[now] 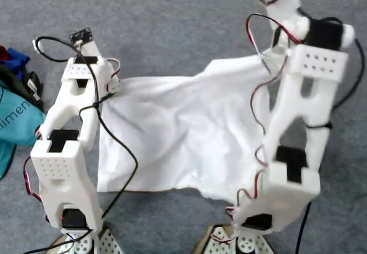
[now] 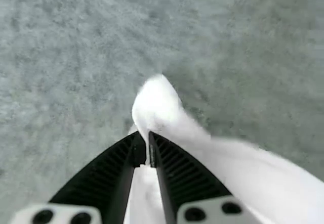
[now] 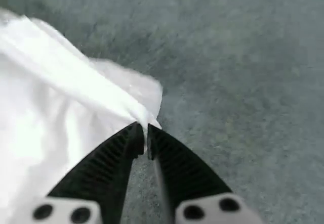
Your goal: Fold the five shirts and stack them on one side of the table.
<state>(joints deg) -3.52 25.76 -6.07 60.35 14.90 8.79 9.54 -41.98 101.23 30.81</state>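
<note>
The left pincer (image 2: 147,145) and right pincer (image 3: 142,135) each clamp a far corner of the crumpled white cotton shirt (image 1: 172,133), which is spread between them. The lift to spread it out seems to be starting; next, both corners should travel up and apart.

Cut-off dark lettering (image 1: 14,114) marks the teal shirt (image 1: 27,129).

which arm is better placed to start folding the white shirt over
Right, probably: the right gripper pinches a shirt corner that looks raised off the table; the left gripper holds its corner lower.
</note>
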